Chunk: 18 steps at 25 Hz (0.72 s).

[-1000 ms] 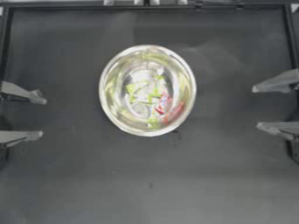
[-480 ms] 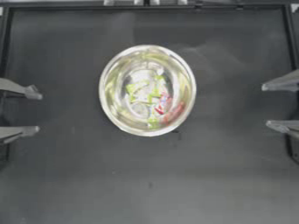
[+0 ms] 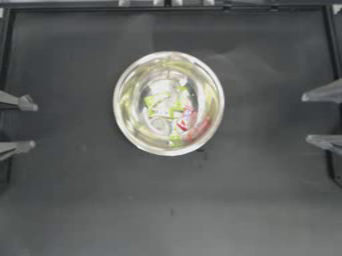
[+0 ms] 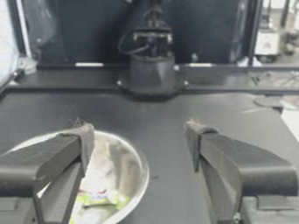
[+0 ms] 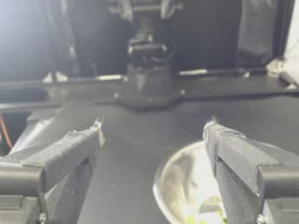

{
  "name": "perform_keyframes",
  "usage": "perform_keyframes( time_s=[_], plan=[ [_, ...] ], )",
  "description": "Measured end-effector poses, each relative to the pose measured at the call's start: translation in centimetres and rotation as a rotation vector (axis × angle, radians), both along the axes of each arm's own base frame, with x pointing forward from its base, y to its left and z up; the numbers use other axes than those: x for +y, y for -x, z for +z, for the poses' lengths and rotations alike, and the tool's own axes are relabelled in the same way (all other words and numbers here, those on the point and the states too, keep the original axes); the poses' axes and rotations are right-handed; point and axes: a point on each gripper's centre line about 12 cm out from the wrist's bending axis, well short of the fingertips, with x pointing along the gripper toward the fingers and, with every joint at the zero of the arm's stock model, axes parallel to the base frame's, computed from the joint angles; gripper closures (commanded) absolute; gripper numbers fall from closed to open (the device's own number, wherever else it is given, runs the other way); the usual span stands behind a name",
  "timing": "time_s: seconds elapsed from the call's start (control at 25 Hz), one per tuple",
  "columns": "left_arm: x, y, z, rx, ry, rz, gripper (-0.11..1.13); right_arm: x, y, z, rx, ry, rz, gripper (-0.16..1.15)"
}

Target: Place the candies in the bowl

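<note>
Top view: one bowl (image 3: 168, 103) lies midway between the two tools, holding the candies (image 3: 175, 114), their exact count unclear. Left tool (image 3: 20, 125) and right tool (image 3: 324, 118) sit at opposite bench (image 3: 254, 200) edges, spread wide, empty.

Left wrist view: jaws released; bowl ahead.

Right wrist view: likewise.

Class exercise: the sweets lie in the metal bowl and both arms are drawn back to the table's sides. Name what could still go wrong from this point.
1. The bowl stands loose on the table; an arm sweeping back across the middle might knock it and spill the candies.
2. The left gripper and right gripper are open and empty; closing on the thin shiny rim could tip the bowl.
</note>
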Motion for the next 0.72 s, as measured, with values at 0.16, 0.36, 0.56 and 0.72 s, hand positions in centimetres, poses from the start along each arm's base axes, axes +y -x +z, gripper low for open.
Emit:
perform_keyframes(
  time_s=[0.16,0.36,0.56,0.72],
  plan=[
    [0.1,0.4,-0.2,-0.007,0.008,0.006,0.07,-0.1,0.4,-0.2,-0.005,-0.006,-0.007,-0.01],
    [0.2,1.0,-0.4,-0.02,0.012,0.018,0.07,-0.1,1.2,-0.6,-0.025,-0.015,-0.017,-0.01],
    [0.2,1.7,-0.5,-0.047,0.022,0.028,0.07,-0.1,1.8,-0.6,-0.054,-0.021,-0.019,-0.01],
    [0.2,2.0,-0.5,-0.064,0.019,0.031,0.08,-0.1,2.1,-0.7,-0.06,-0.022,-0.022,-0.01]
  ],
)
